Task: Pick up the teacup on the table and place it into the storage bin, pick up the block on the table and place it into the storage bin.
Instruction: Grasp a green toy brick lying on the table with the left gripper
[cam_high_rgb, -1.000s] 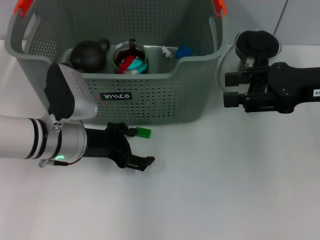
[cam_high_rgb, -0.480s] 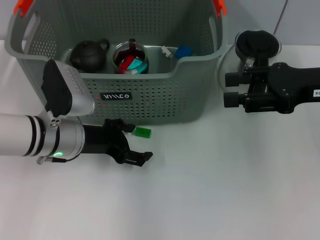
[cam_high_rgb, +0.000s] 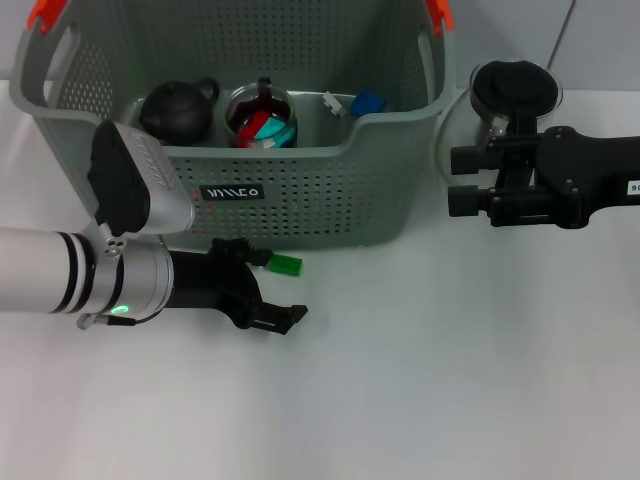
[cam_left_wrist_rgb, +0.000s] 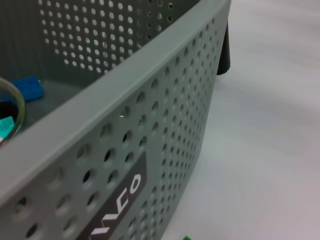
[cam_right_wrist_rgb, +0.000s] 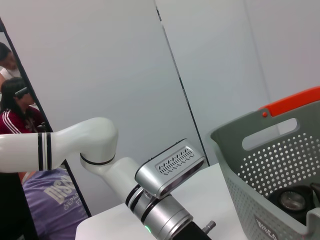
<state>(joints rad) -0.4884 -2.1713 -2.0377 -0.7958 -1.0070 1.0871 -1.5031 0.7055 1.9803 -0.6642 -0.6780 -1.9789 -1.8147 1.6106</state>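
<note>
1. The left gripper (cam_high_rgb: 268, 290) sits low on the white table (cam_high_rgb: 450, 380), right in front of the storage bin (cam_high_rgb: 300, 200), its jaws spread wide and holding nothing.
2. The green block (cam_high_rgb: 286, 264) lies on the table just beside the bin's front wall, near the upper finger and not yet between the two.
3. So the step in hand looks like the block pick: lining up on it, no grasp made.
4. Inside the bin sit a dark teapot (cam_high_rgb: 178, 110), a glass pitcher (cam_high_rgb: 262, 118) and a blue piece (cam_high_rgb: 367, 102); whether a teacup is among them, one cannot tell.
5. The right gripper (cam_high_rgb: 462, 185) is parked beside the bin's right end, by a black-lidded glass jar (cam_high_rgb: 515, 92); its jaws appear parted and empty.
6. Next call, as a judgement: nudge forward so the fingers straddle the block without scraping the bin wall, close, lift over the scooped rim and release.
</note>
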